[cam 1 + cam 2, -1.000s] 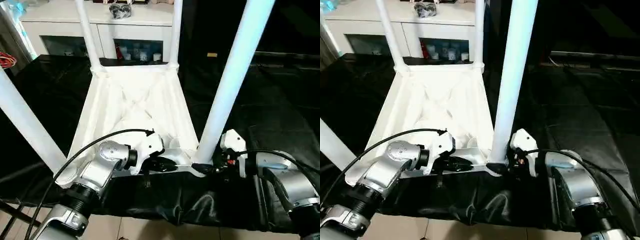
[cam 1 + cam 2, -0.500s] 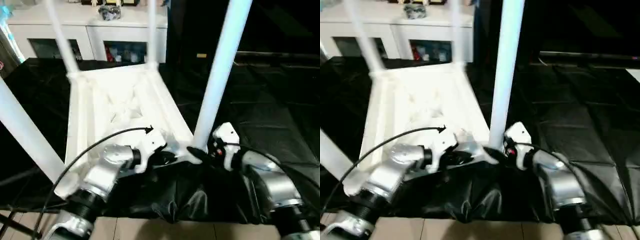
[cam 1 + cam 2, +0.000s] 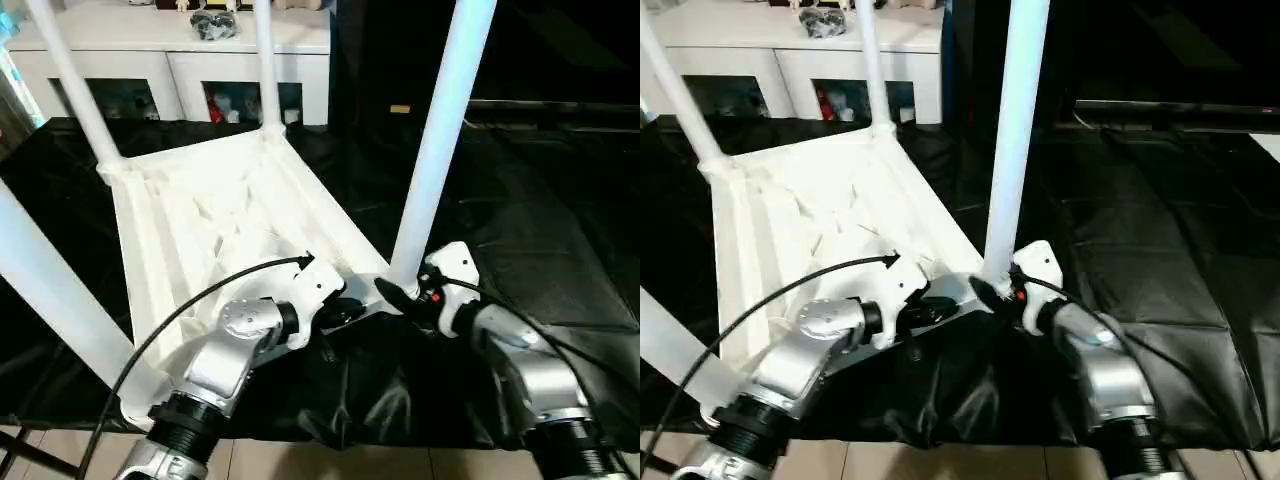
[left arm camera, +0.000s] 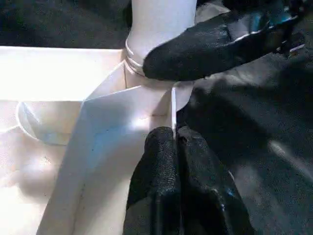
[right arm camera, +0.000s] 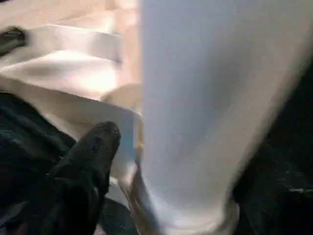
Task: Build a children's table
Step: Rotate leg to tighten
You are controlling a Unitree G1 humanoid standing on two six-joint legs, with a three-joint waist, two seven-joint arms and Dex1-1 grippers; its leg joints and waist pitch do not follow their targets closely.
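The small all-white plastic children's table [image 3: 215, 225] lay upside down on a bench draped in glossy, wrinkled black sheeting [image 3: 540, 250], its rectangular top flat against the sheet and its underside facing up, crossed by moulded ribs. Four long, smooth, tapered round white legs [image 3: 440, 140] stood up from round sockets at the corners. Behind the bench stood a white cabinet with glass doors [image 3: 190, 70]; small items sat behind the glass and on its top, too blurred to identify, and no writing could be read anywhere.

The left hand [image 4: 173, 147] was clenched, its two matte black fingers pressed together with the thin white edge of the tabletop's near rim pinched between them, just beside the near right corner socket. The right hand [image 3: 392, 296] was spread wide around the base of the near right leg; one black finger [image 4: 205, 51] lay against the leg just above its socket collar, the other [image 5: 85, 161] apart from it.
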